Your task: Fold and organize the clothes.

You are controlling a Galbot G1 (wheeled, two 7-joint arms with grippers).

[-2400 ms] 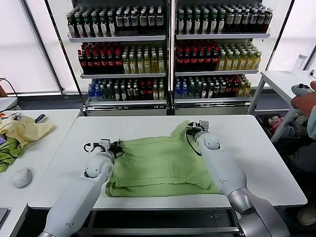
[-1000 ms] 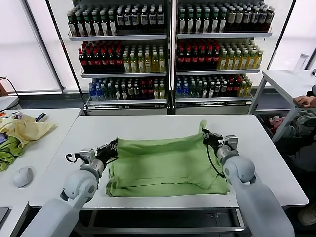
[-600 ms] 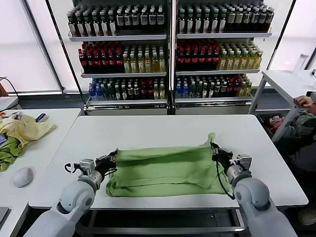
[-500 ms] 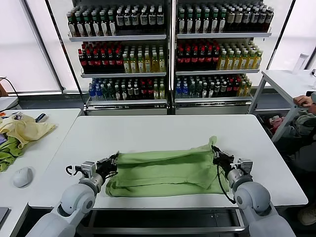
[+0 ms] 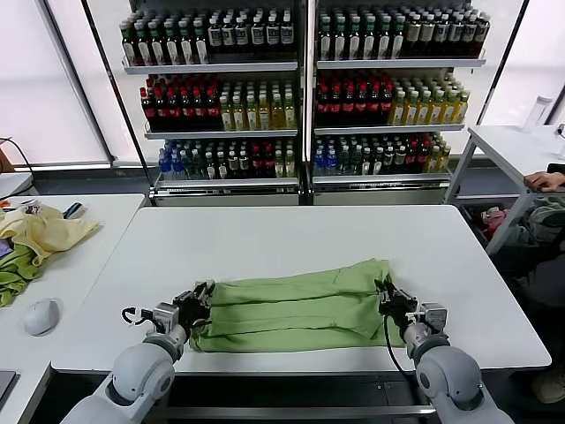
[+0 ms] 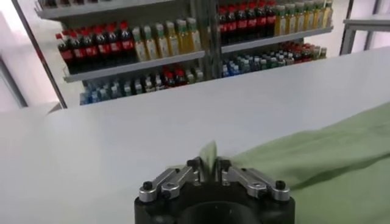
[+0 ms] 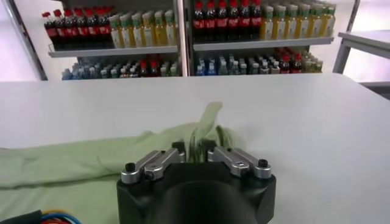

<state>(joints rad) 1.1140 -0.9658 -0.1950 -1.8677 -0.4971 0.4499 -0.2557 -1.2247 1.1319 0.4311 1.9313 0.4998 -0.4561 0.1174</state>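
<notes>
1. The light green polo shirt (image 5: 296, 303) lies folded into a band near the table's (image 5: 265, 238) front edge.
2. Cloth is pinched in the left gripper (image 5: 196, 303) and the right gripper (image 5: 389, 299).
3. Both corners should be released together, level, so the fold stays flat.

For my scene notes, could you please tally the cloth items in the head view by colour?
Light green: 1, the polo shirt on the main table
Pale yellow: 1, the garment on the side table
Darker green: 1, the cloth beside it
Total: 3
</notes>
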